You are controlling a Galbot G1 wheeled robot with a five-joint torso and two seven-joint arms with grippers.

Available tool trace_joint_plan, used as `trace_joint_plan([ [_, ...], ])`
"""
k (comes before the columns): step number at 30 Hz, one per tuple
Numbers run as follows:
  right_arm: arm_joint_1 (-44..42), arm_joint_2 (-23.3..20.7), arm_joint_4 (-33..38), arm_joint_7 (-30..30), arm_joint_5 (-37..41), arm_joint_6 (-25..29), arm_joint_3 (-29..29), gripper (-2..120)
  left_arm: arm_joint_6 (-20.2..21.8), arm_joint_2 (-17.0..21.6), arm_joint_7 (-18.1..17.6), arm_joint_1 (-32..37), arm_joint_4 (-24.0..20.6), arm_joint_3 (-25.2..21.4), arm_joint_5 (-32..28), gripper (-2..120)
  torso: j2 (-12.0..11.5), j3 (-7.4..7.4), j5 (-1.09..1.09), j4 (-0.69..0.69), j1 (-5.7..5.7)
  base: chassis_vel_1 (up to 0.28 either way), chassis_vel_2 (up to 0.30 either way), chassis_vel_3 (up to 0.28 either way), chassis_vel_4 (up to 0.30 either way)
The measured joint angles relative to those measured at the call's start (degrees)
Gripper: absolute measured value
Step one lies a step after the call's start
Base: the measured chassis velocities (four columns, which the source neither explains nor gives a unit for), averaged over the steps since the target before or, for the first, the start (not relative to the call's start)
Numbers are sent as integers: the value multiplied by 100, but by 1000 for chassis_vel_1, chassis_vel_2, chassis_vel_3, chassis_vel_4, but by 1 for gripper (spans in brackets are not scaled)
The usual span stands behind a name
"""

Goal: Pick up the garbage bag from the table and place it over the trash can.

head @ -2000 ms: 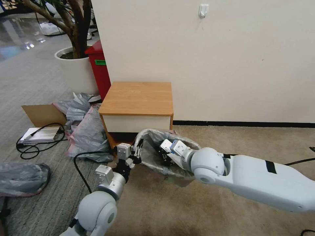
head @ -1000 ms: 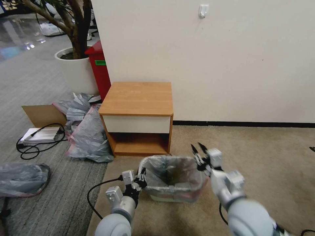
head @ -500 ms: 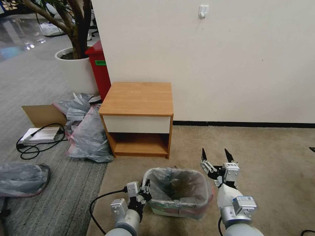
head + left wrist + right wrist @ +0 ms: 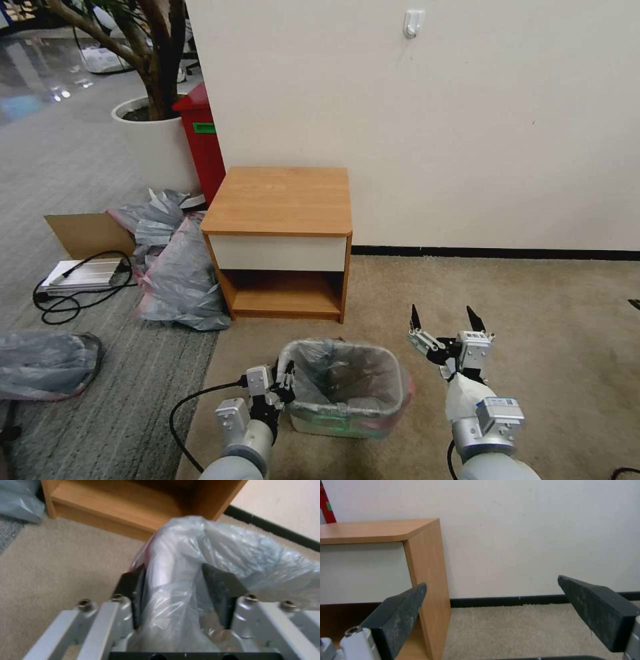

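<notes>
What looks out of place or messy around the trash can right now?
The garbage bag lines the trash can unevenly, its pink band bunched lower on the right side. The left gripper is letting go of the bagged rim. Crumpled grey sacks and cardboard litter the floor left of the table.

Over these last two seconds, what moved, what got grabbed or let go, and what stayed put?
The right hand came out of the trash can, swung clear to its right and now hangs open above the carpet. The left hand held the bag-covered rim, dragged the can, lined with the garbage bag, away from the table toward the robot and is now letting go. The table and the sacks on the floor stayed put.
</notes>
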Motion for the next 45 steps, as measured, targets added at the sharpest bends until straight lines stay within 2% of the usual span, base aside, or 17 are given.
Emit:
trace_joint_plan([
  [8,34,-25,-16,26,290,-81,-66,100,6,88,57,162,-336,-236,43,80,0,0,0,0,0,0,0,0,0],
  [10,33,-28,-18,26,304,-81,-67,100,6,92,66,168,-348,-245,48,82,0,0,0,0,0,0,0,0,0],
  [12,6,-57,-55,19,562,-32,-26,100,-81,130,221,239,-503,-452,303,93,0,0,0,0,0,0,0,0,0],
  [15,-70,-60,-93,-56,754,83,82,100,-337,154,422,323,-597,-677,743,99,0,0,0,0,0,0,0,0,0],
  [19,-412,-40,-179,-467,908,561,433,100,-1233,148,850,612,-745,-1229,1941,100,0,0,1,0,0,0,0,0,0],
  [20,-412,-40,-179,-467,908,561,433,100,-1233,148,850,612,-745,-1229,1941,100,0,0,1,0,0,0,0,0,0],
  [24,-792,19,-389,-757,968,1451,741,100,-1781,54,1168,910,-780,-1654,2698,100,0,0,1,1,0,0,0,0,0],
  [25,-792,19,-389,-757,968,1451,741,100,-1781,54,1168,910,-780,-1654,2698,100,0,0,1,1,0,0,0,0,0],
  [28,-1175,115,-475,-881,923,2001,974,100,-2122,-27,1301,1195,-706,-1829,3107,100,0,0,-1,0,0,0,0,0,0],
  [32,-1370,257,-549,-937,661,2183,1114,100,-2195,-74,1327,1337,-725,-1878,3245,100,0,0,1,0,0,0,0,0,0],
  [45,-1366,276,-555,-937,611,2174,1120,100,-2180,-77,1326,1334,-726,-1865,3231,100,0,0,0,0,0,0,0,0,0],
])
